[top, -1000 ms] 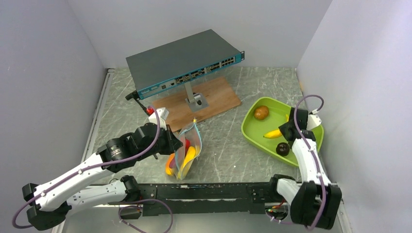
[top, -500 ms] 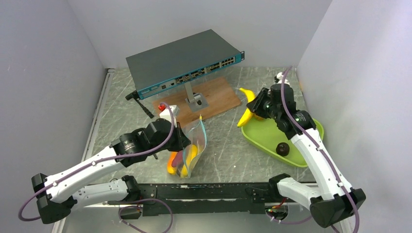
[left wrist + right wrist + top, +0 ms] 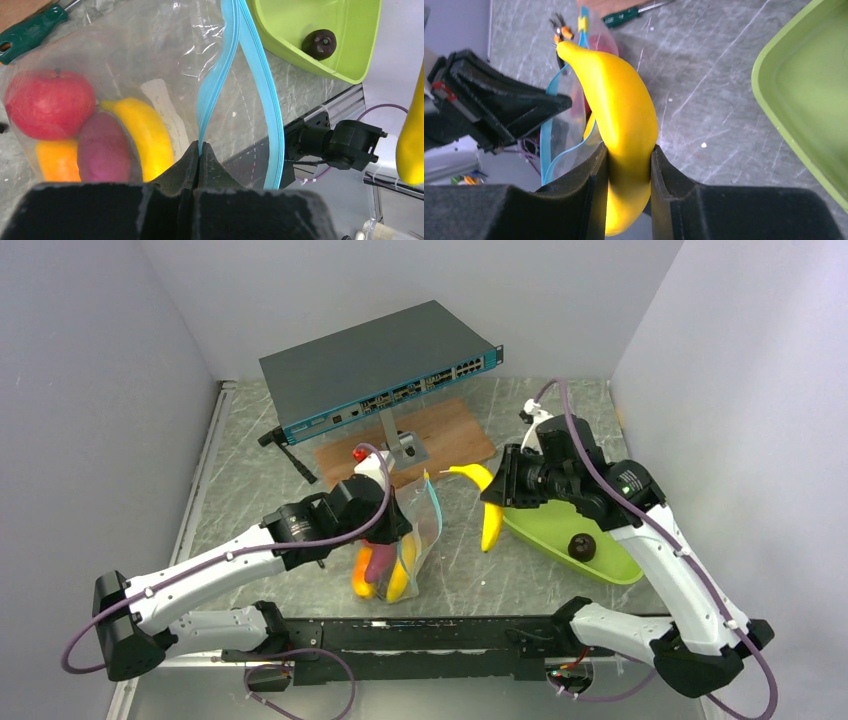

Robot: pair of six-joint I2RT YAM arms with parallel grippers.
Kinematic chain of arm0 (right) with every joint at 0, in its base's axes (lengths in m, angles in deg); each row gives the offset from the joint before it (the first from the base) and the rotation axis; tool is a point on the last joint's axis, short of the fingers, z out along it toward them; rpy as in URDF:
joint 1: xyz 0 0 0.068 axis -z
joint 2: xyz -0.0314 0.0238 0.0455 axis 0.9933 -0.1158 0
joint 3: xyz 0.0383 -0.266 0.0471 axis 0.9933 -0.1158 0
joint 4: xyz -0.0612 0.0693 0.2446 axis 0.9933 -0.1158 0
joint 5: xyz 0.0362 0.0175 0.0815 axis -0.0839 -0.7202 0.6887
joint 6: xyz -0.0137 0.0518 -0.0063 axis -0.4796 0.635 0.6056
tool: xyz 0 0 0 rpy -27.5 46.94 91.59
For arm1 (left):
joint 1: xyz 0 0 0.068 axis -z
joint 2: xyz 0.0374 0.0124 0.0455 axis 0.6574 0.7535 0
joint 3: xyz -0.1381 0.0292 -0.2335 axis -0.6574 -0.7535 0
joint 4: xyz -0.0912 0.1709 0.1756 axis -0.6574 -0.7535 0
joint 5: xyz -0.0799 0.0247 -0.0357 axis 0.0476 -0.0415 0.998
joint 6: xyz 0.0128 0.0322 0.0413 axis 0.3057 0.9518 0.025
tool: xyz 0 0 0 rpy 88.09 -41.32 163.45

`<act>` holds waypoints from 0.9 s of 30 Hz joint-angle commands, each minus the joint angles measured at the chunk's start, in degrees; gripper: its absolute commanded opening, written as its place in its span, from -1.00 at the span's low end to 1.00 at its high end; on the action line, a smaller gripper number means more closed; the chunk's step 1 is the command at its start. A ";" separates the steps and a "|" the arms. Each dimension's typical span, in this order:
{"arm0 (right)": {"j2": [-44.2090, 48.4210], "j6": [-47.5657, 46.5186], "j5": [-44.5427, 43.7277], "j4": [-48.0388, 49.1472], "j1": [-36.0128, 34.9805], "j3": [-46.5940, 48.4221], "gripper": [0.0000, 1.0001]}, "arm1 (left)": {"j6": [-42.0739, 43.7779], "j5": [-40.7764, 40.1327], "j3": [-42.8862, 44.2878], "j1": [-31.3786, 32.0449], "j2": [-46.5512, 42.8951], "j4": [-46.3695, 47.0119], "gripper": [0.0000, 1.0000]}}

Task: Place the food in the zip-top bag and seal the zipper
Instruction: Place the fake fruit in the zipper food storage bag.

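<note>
The left tool point(image 3: 199, 148) is pressed tight on one lip of the zipper point(image 3: 212, 85). It lifts that strip so the bag point(image 3: 150, 45) stands mouth-up on the bench point(image 3: 250, 470) instead of slumping. The other lip bows away, and the two blue strips meet again at the far end, so the mouth is a narrow slit running away from the tool. I judge this grip is there purely to hold an opening for the other arm. Low in the bag lie an apple point(image 3: 47, 102), a mango point(image 3: 57, 160), an eggplant point(image 3: 102, 150) and a bagged banana point(image 3: 142, 135).

The right tool point(image 3: 629, 149) pinches a second banana point(image 3: 619, 100) across its thick middle, fingers on either flank. The banana's long axis runs on ahead of the fingers. Its curved far tip points at the bag and shows just over the blue strip in the wrist view, while the other end pokes out under the tool. From above, the banana hangs in the air just beside the bag, not yet in it (tip-first looks the sensible way into so narrow a slit).

Behind the arm sits the green tray point(image 3: 610, 560) with a brown fruit point(image 3: 581, 546) in it, not yet bagged.
</note>
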 commanded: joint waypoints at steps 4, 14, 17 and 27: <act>-7.48 3.19 -6.23 -12.50 -9.97 6.93 -1.00 | 1.42 2.63 5.30 -0.15 3.79 5.26 -1.00; -16.20 6.22 -15.42 -21.68 -15.06 11.91 -1.00 | 0.79 4.16 7.09 0.57 6.78 6.13 -1.00; -18.69 6.05 -15.97 -22.76 -15.06 14.11 -1.00 | 0.72 4.76 7.39 1.09 7.42 6.62 -1.00; -25.68 5.43 -15.21 -24.38 -15.45 21.27 -1.00 | 0.72 5.48 9.02 2.99 9.73 7.52 -1.00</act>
